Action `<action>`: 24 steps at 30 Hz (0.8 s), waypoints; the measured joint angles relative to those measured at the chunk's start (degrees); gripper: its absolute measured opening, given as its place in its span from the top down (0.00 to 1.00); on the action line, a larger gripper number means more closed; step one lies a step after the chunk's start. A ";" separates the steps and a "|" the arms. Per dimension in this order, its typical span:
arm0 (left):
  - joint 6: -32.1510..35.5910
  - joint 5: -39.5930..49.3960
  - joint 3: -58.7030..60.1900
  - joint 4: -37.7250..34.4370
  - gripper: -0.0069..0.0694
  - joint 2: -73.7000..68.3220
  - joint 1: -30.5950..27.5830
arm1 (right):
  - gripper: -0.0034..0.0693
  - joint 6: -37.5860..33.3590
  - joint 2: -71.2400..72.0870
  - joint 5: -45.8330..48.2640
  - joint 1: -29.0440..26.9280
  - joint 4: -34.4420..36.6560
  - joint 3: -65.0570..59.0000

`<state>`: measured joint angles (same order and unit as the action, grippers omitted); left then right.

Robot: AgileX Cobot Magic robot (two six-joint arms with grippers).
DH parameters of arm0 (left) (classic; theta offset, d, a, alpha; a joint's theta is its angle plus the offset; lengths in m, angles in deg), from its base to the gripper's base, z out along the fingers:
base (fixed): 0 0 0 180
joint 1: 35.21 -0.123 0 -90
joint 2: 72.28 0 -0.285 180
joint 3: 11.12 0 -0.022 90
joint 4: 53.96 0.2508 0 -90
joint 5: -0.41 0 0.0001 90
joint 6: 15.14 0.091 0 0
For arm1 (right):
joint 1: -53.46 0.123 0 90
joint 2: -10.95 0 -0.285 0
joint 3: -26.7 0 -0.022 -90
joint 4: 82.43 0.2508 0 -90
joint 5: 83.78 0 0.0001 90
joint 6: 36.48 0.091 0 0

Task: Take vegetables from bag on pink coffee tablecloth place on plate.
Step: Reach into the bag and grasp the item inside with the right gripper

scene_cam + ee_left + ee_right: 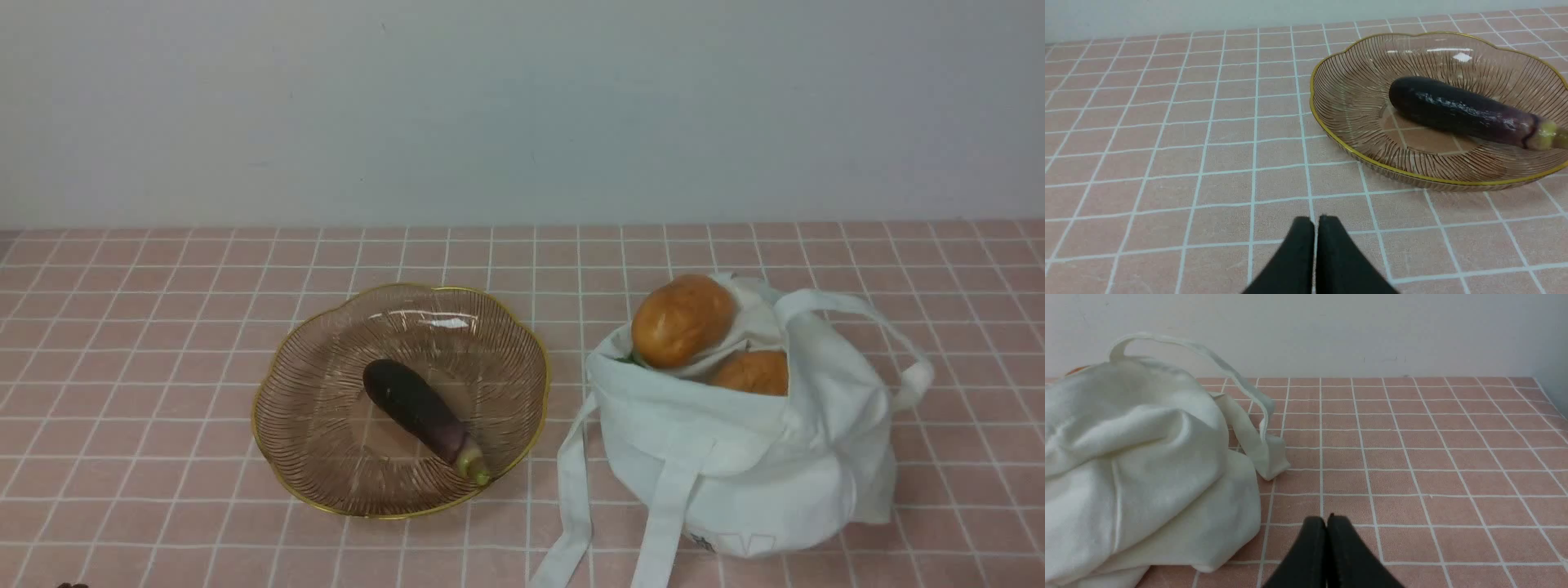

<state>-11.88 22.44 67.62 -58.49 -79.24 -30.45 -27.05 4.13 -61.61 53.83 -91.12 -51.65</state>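
Note:
The white bag [743,457] stands on the pink coffee tablecloth [163,343] at the right, its mouth open. Two orange-brown bread rolls show in it: one [682,320] rests on the rim, another [753,372] lies lower inside. The ribbed glass plate [310,441] with a gold rim sits left of the bag and holds a dark purple eggplant [424,412]. My left gripper [1315,222] is shut and empty, low over the cloth, short of the plate [1355,94]. My right gripper [1327,522] is shut and empty beside the bag [1135,465]. Neither gripper shows in the front view.
A pale wall [522,106] closes the far side of the table. The bag's strap handles trail onto the cloth at its front [571,506] and loop up at its right [906,367]. The cloth's right edge [1551,400] shows in the right wrist view.

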 joint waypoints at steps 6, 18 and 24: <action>0.00 0.00 0.00 0.00 0.92 0.00 0.00 | 0.97 0.00 0.00 0.00 0.00 0.00 0.00; 0.00 0.00 0.00 0.00 0.92 0.00 0.00 | 0.97 0.00 0.00 0.00 0.00 0.00 0.00; 0.00 0.00 0.00 0.00 0.92 0.00 0.00 | 0.97 1.31 0.00 -2.88 0.00 4.11 -0.39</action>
<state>-11.88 22.44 67.62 -58.49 -79.24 -30.45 -25.75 4.13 -64.49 53.83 -87.01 -52.03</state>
